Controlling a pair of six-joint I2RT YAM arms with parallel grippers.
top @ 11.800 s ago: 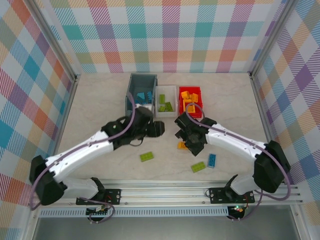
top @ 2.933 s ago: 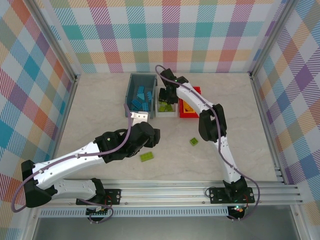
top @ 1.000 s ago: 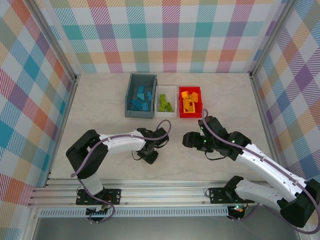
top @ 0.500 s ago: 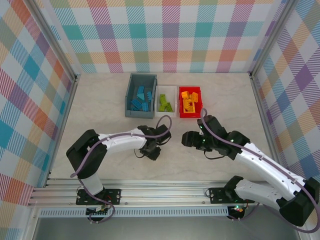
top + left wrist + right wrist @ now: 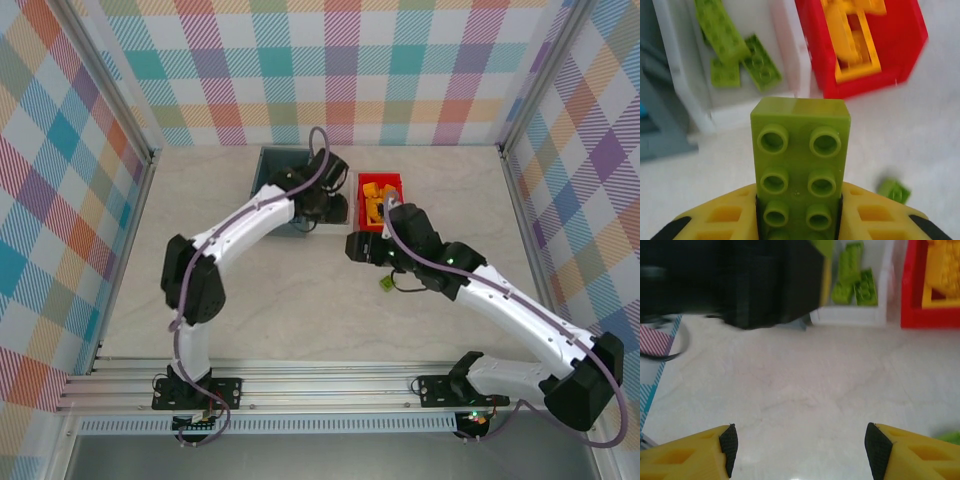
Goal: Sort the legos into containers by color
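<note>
Lime green studded plastic brick [image 5: 800, 165] clenched lengthwise in the left gripper [image 5: 800, 222], studs facing the wrist camera. Hangs toward the far edge of the pale marbled table [image 5: 200, 250], just short of the near wall of the small white open-topped plastic bin [image 5: 680, 85] with more green bricks [image 5: 722, 35] inside. Flanking that: larger grey-blue bin [image 5: 660, 130] and red bin [image 5: 865, 85] of orange bricks [image 5: 855, 40]. Right gripper [image 5: 800, 450] released, fingers spread wide, nothing between them, over bare table near the middle. Just beside it, one small lime green brick [image 5: 383, 284] loose on the table.
</note>
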